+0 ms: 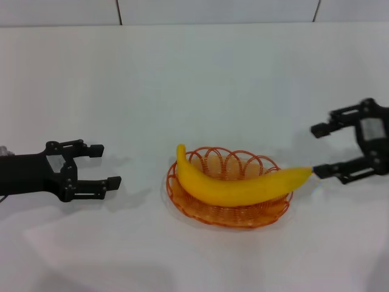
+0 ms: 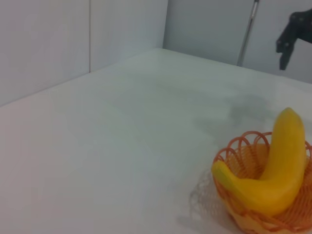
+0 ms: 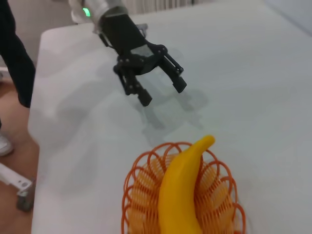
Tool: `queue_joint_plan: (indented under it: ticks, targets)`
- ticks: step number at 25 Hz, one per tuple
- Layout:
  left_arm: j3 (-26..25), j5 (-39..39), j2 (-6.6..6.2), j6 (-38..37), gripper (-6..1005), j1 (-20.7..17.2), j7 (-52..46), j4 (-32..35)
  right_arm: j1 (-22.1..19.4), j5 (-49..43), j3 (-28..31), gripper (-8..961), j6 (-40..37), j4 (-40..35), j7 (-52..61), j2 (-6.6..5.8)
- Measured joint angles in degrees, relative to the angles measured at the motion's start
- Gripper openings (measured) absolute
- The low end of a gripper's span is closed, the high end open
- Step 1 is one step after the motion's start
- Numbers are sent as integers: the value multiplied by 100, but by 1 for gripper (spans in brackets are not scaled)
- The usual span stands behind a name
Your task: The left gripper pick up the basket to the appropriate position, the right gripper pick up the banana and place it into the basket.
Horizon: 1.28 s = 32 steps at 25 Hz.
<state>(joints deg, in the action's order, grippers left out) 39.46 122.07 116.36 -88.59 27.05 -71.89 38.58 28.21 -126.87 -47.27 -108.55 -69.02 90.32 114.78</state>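
Banana [image 1: 237, 185] lies across basket [image 1: 228, 210]. L gripper [image 1: 103, 165] at 9 o'clock, R gripper [image 1: 317, 151] at 3: both open, empty. R finger is well above banana tip, clear of it.

Bright, even overhead light is seen throughout; soft, faint shadows are cast on the white counter [image 1: 200, 91] beneath the left pincer [image 3: 161, 92]; slight softness is noted overall

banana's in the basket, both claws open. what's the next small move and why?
Probably back the right gripper away toward its own side. The banana already lies across the orange wire basket, and the gripper's lower finger sits well above the banana's tip, so this motion shouldn't nudge it. The left gripper stands open, apart from the basket.
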Motion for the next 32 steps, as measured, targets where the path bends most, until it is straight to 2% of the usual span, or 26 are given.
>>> queue_joint_plan:
  ticks: [4,7,10,14,21,28,32]
  targets:
    - [0,23,0,0,868,-8,0,0,-307,-1,716,751,-80,343,-970,-4]
    - [0,13,0,0,868,-20,0,0,-393,-10,1105,750,-71,881,-1476,-125]
    - [0,7,0,0,868,-24,0,0,-419,-17,1232,749,15,1525,-2047,-265]
    - [0,31,5,0,868,-24,3,0,-422,-130,1242,748,281,2033,-2378,-359]
    - [7,-19,36,-264,868,-17,526,-52,-376,-419,1257,747,665,2468,-2440,-354]
    - [9,-253,38,-298,868,39,1182,-430,-350,-397,1426,745,658,2502,-2449,-325]
    - [9,-272,36,-299,868,45,1203,-445,-341,-397,1454,745,640,2512,-2460,-311]
